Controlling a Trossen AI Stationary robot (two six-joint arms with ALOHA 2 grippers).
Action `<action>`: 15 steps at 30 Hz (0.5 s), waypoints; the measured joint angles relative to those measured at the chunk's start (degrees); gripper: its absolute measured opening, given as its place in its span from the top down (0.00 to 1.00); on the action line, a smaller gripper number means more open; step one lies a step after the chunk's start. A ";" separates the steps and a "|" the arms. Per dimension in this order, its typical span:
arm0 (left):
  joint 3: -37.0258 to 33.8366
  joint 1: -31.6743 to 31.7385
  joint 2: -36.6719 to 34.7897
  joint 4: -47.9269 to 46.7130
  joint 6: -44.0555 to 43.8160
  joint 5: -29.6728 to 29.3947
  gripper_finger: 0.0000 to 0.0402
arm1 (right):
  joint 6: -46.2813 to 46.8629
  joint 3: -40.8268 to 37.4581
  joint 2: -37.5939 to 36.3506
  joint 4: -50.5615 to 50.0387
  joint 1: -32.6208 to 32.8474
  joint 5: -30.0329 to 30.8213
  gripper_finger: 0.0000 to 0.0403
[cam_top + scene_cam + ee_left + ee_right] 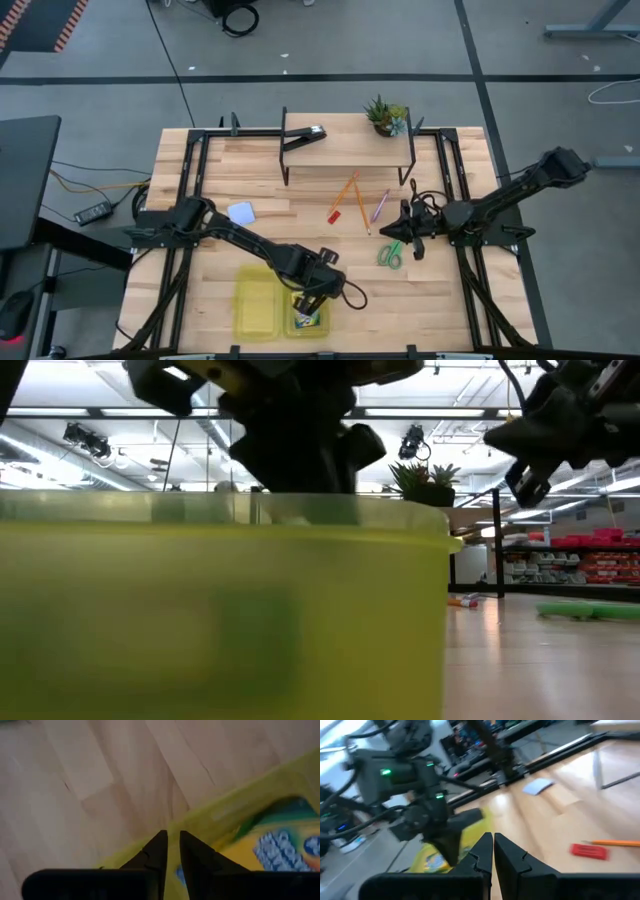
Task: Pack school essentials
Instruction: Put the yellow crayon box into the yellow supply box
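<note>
Two grippers | left gripper (171, 851): nearly closed, empty, over crayon box (280, 845) | right gripper (493, 851): pressed together, empty

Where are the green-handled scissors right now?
In the high view the scissors lie on the table's right half, beside the right claw, below the orange pencil and pink-purple pencil.

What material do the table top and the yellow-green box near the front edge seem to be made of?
Table top: probably wood with a pale matte finish; plank seams and grain show. Yellow-green box: likely translucent plastic; in the low view light passes through its wall.
</note>
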 joint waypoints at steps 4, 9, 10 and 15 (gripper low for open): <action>0.01 -0.82 0.34 0.04 -0.24 1.66 0.84 | -1.74 4.43 3.74 -2.56 2.57 -0.51 0.94; 0.85 -2.22 0.58 -0.23 -0.16 2.24 0.87 | -5.61 9.18 7.32 -7.26 3.74 1.29 0.94; 0.85 -2.28 0.47 -0.61 -0.17 2.08 0.88 | -5.97 9.65 7.52 -8.33 3.69 1.89 0.94; 0.79 -2.32 0.20 -1.68 -0.61 2.07 0.91 | -6.79 10.26 7.98 -9.39 3.69 3.54 0.94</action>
